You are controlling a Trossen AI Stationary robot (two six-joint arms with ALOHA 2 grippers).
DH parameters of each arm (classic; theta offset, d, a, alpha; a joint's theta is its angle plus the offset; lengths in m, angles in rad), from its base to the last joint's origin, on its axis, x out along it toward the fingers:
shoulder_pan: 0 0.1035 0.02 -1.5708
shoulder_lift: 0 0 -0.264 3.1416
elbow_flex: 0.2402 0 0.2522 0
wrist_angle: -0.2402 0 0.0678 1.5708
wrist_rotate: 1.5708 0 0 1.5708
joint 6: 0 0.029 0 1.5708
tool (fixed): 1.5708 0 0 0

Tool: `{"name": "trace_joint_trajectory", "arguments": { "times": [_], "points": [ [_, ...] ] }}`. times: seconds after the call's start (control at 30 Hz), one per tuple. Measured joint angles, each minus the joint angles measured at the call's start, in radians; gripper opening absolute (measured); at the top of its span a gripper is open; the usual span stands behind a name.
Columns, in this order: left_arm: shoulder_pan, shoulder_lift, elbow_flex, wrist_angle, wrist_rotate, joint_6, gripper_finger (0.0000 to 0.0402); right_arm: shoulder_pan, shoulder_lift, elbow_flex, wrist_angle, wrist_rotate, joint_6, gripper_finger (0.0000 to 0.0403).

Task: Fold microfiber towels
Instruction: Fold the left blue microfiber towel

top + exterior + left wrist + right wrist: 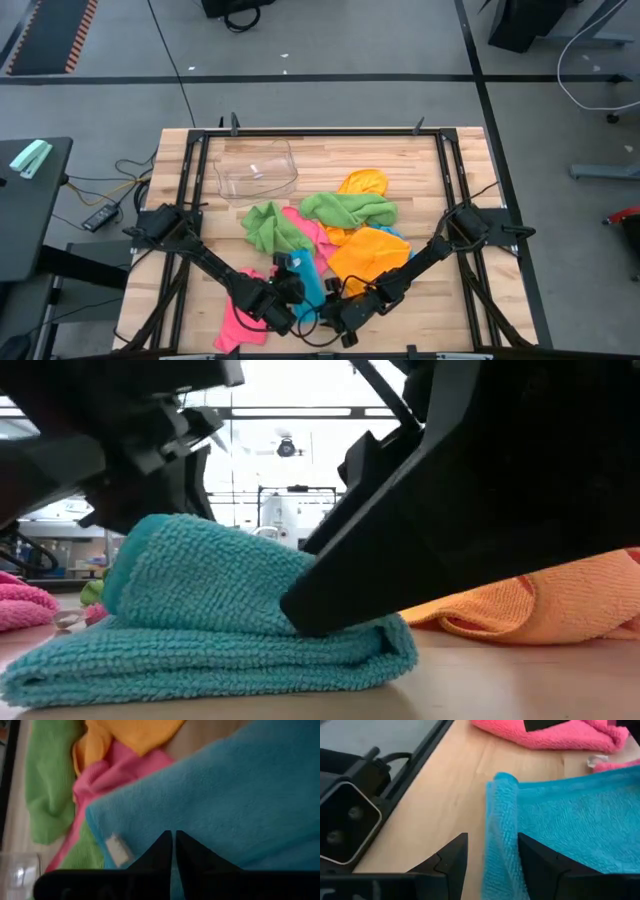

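Observation:
A sky-blue towel (308, 280) lies folded on the table near its front edge, between both grippers. In the low view its upper layer (190, 570) humps up over the lower one. My left gripper (173, 842) is shut, its tips against the towel's top side, next to a white label (117, 851). My right gripper (492, 855) is open, with the towel's folded edge (501, 830) between its fingers. Pink (243, 322), green (270, 228) and orange (368, 255) towels lie around. My left gripper has its shut fingertips (165, 845) on the blue towel's top side, slanting down from the table's left; whether any cloth is between them I cannot tell. My right gripper comes slanting down from the table's right. One finger (300, 615) lies on the towel's lower layer where the upper layer folds up, and the other finger (452, 857) stands off the cloth over bare wood.
A clear plastic tub (257, 170) stands at the far left of the table. Another green towel (350, 208) and an orange one (363, 184) lie heaped behind the blue one. A black frame rail (427, 750) runs along the table's side.

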Motion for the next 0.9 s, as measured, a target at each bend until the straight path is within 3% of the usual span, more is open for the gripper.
{"name": "trace_joint_trajectory", "arguments": {
  "times": [0.2, 0.33, 0.53, 0.8, 0.9],
  "points": [
    [0.001, -0.009, -0.03, 0.014, -0.002, 0.06, 0.0016, 0.011, -0.041, 0.0, -0.061, 0.006, -0.008, 0.0172],
    [-0.002, -0.009, -0.109, 0.086, -0.001, 0.073, 0.0013, 0.029, -0.11, 0.0, -0.19, 0.026, 0.001, 0.0172],
    [-0.002, -0.056, -0.13, 0.2, 0.033, 0.18, 0.0019, 0.039, -0.188, 0.0, -0.366, 0.035, 0.03, 0.0172],
    [0.035, -0.142, -0.144, 0.219, 0.075, 0.22, 0.0012, 0.05, -0.235, 0.001, -0.342, 0.041, 0.008, 0.0172],
    [0.061, -0.144, -0.224, 0.348, 0.099, 0.248, 0.0024, 0.052, -0.216, 0.0, -0.283, 0.041, -0.008, 0.0172]
  ]
}}
